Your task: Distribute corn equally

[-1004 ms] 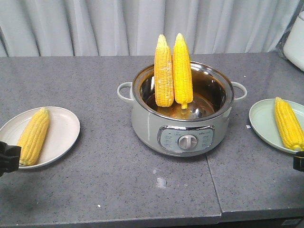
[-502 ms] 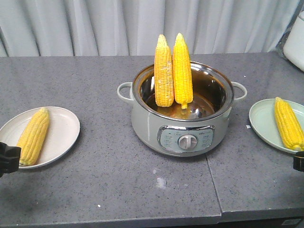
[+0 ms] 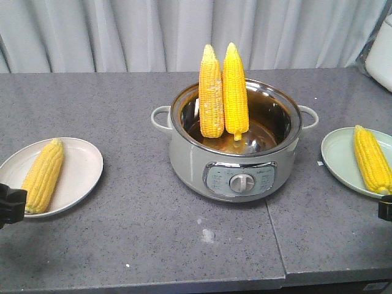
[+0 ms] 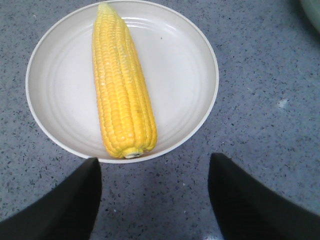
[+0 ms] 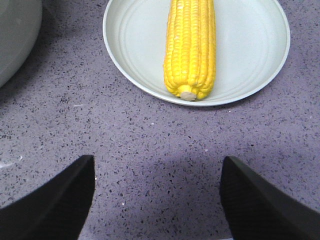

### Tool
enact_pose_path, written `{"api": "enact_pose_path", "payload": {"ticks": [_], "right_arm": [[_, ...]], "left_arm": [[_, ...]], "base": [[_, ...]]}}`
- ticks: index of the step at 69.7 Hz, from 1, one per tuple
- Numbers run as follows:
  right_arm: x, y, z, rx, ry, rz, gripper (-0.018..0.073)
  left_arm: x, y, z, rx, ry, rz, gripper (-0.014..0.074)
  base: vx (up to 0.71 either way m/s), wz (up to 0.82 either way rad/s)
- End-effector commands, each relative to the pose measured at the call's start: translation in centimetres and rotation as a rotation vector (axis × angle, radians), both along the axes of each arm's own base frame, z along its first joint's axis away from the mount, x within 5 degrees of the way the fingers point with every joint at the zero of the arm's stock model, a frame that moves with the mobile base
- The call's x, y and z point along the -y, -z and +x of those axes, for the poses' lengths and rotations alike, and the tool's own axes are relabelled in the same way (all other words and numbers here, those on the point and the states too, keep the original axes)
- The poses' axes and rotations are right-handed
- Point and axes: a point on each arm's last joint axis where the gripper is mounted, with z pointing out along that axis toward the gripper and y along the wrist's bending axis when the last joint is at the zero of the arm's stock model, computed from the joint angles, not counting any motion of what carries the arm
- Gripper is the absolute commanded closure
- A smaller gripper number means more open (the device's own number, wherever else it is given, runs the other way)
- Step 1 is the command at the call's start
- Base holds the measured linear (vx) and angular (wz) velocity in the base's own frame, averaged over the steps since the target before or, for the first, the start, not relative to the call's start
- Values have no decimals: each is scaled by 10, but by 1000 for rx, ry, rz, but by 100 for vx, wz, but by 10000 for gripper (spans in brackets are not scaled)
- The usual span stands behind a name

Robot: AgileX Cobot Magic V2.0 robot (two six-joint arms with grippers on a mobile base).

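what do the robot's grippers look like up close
The left gripper and the right gripper each show only two matte black fingers, broad at the base and narrowing to rounded tips. No cables, markings or labels show on them, and the arms behind them do not show.

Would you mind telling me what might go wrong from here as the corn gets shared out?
The left upright cob and the right upright cob stand close together in the pot; lifting one may topple the other. The left plate holds the left flat cob and the right plate the right flat cob; a second beside either could roll off the shallow rim.
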Motion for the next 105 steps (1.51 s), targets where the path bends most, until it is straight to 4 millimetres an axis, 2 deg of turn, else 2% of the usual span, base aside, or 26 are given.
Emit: {"api": "enact_pose_path", "payload": {"ticks": [1, 18, 24, 34, 39, 47, 72, 79, 92, 105], "right_arm": [[2, -14, 5, 92, 5, -18, 97], [0, -18, 8, 130, 9, 10, 97], [-2, -33, 13, 177, -16, 21, 97], [-8, -75, 28, 247, -118, 31, 97], [-12, -91, 39, 268, -181, 51, 97], [-19, -104, 62, 282, -276, 112, 97], [-34, -120, 148, 263, -490, 296, 97], [-50, -125, 169, 257, -563, 288, 97], [-97, -135, 199, 243, -647, 254, 97], [-125, -127, 225, 177, -623, 188, 97]], "left_arm": [[1, -14, 2, 90, -4, -24, 124], [1, -14, 2, 90, -4, -24, 124], [1, -14, 2, 90, -4, -24, 124], [1, -14, 2, 90, -4, -24, 124], [1, -14, 2, 90, -4, -24, 124], [1, -14, 2, 90, -4, -24, 124], [1, -14, 2, 90, -4, -24, 124], [1, -14, 2, 90, -4, -24, 124], [1, -14, 2, 90, -4, -24, 124], [1, -14, 2, 90, -4, -24, 124]], "base": [[0, 0], [0, 0], [0, 0], [0, 0], [0, 0], [0, 0], [0, 0], [0, 0], [0, 0], [0, 0]]}}
